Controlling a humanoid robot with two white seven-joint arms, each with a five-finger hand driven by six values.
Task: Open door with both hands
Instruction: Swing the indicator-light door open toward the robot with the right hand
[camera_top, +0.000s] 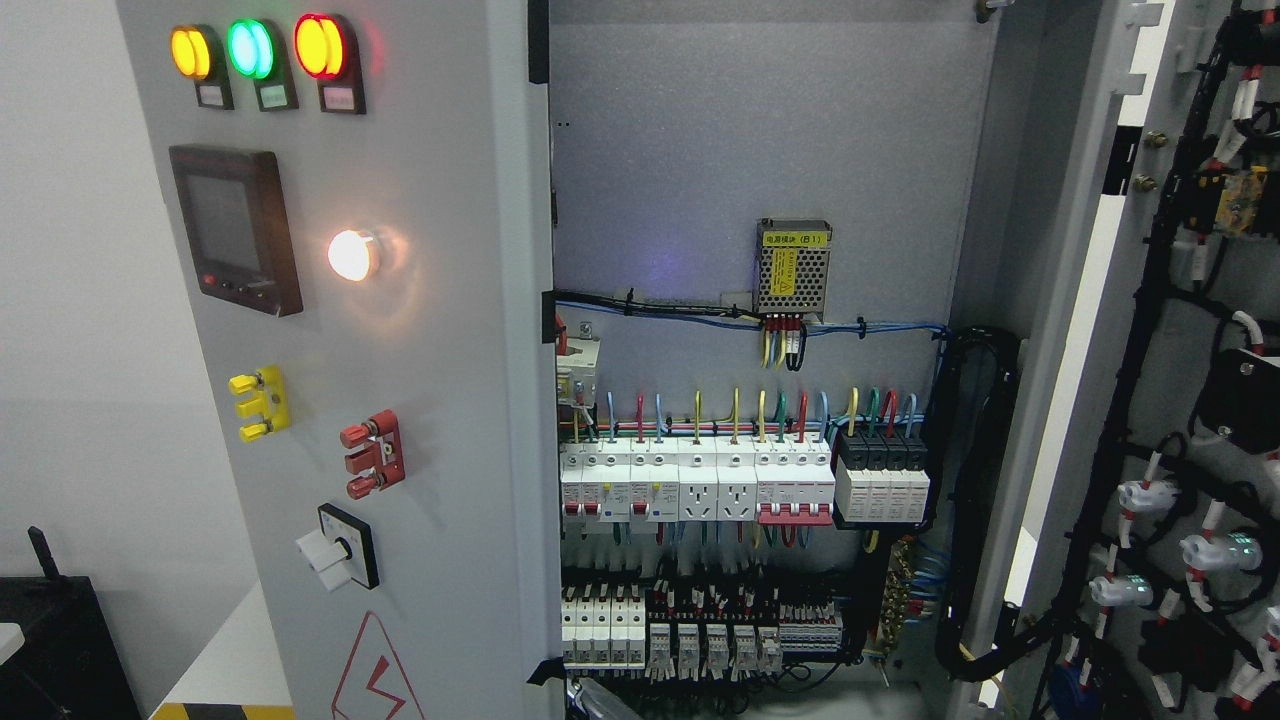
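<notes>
Head view: part of a robot hand shows at the bottom edge. The left door (400, 330) stands upright at picture left, angled outward; the right door (1180, 400) is swung wide at right, inner wiring facing in. Breakers (700, 485) sit between them.

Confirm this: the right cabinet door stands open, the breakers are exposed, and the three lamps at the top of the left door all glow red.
Not all red. The head view shows the three round lamps as yellow, green and red. The grey right cabinet door stands open, exposing the white breakers.
</notes>
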